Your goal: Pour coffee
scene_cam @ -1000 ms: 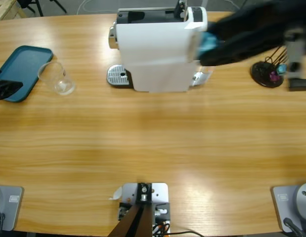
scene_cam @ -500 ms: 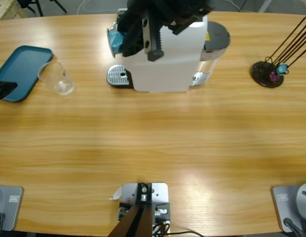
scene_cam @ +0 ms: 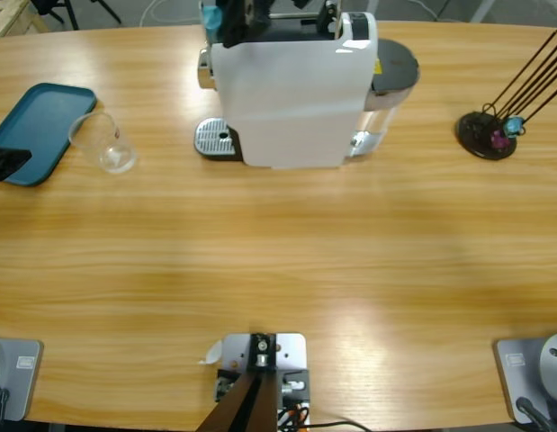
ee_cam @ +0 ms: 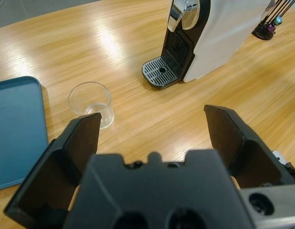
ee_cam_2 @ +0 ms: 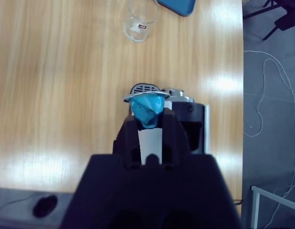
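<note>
We are holding a blue capsule (ee_cam_2: 146, 109) clenched in the right gripper (ee_cam_2: 148, 125) above the coffee machine (scene_cam: 291, 90), ready for loading; the left gripper (ee_cam: 152, 129) is waiting released near the glass (ee_cam: 91, 103), and no coffee is showing yet

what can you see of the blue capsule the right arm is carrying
The blue capsule is a small turquoise pod with a thin silver rim at its wide end. It looks like crinkled foil. The right gripper is shut on it, and the capsule's rim end sticks out past the fingers. It is held in the air above the white coffee machine, near the machine's back left top edge, where the high view shows it as a blue spot. Nothing else touches it.
</note>
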`<state>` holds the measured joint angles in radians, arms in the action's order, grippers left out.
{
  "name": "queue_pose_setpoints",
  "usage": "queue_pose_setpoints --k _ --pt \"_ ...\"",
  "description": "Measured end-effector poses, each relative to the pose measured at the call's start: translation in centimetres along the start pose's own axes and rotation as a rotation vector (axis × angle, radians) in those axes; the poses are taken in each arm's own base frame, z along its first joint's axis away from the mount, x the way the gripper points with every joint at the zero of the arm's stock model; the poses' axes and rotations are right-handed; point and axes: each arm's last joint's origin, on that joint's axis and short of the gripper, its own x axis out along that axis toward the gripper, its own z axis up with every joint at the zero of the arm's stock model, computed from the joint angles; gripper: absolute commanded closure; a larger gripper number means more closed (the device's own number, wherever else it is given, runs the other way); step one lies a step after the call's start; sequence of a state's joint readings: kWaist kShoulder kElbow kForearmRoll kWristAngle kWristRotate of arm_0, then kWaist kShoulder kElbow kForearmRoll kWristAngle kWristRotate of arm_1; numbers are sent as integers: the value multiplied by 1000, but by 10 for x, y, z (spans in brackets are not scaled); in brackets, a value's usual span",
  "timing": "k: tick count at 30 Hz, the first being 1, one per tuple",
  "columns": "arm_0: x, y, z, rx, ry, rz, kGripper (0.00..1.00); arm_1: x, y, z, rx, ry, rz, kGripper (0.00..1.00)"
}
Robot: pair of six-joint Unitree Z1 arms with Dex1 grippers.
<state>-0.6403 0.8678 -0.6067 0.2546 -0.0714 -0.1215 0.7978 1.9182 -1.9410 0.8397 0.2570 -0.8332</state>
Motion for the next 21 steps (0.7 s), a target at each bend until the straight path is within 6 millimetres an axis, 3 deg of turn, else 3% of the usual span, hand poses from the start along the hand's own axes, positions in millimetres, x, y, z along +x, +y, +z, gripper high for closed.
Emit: queue_pose_setpoints --k 5,9,15,21 --pt "0 0 0 0 -1 0 73 11 -10 -3 9 27 -8 1000" --pt "0 0 0 0 -1 0 73 8 -18 -8 22 57 -42 1000" --pt "-1 0 0 0 -2 0 73 8 -20 -11 28 85 -56 1000" --pt "-2 0 0 0 -10 -1 73 19 -20 -15 35 106 -32 1000"
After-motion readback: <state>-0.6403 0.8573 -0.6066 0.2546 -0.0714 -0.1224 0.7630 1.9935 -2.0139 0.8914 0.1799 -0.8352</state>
